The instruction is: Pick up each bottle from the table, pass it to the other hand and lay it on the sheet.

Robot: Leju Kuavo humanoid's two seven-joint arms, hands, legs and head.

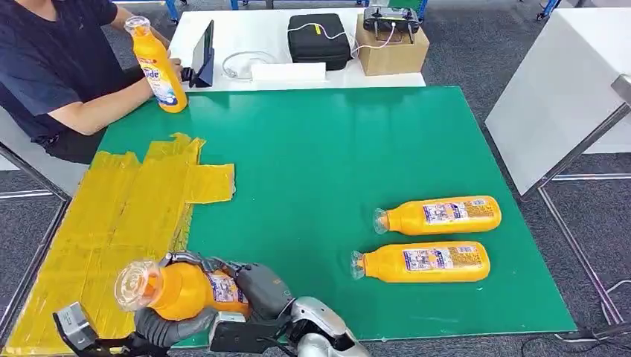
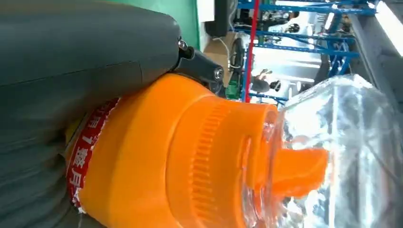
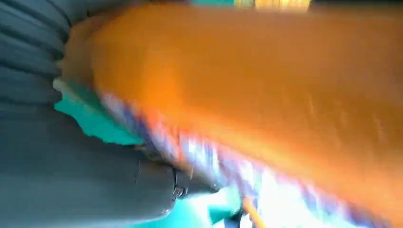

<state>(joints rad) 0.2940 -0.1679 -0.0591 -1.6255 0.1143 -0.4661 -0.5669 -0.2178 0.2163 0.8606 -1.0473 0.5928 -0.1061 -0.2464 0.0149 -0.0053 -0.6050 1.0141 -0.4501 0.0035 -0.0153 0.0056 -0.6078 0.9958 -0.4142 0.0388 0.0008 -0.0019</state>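
Observation:
An orange bottle (image 1: 186, 290) with a clear cap (image 1: 138, 285) hangs on its side over the near end of the yellow sheet (image 1: 111, 208). My left hand (image 1: 170, 324) grips it from below near the neck, and my right hand (image 1: 260, 286) holds its base end. In the left wrist view the orange bottle (image 2: 157, 156) and its clear cap (image 2: 342, 142) lie against my left hand (image 2: 71, 71). The right wrist view is blurred, with the bottle's body (image 3: 266, 80) resting against my right hand (image 3: 71, 180). Two more orange bottles (image 1: 439, 216) (image 1: 424, 262) lie on the green table (image 1: 320, 163) at the right.
A person (image 1: 59, 67) sits at the far left corner, and a fourth orange bottle (image 1: 158, 67) stands upright on the table. Behind the green mat a white table carries a tablet (image 1: 205, 52), a black case (image 1: 318, 37) and a cardboard box (image 1: 391, 46). Another white table (image 1: 558, 89) stands at the right.

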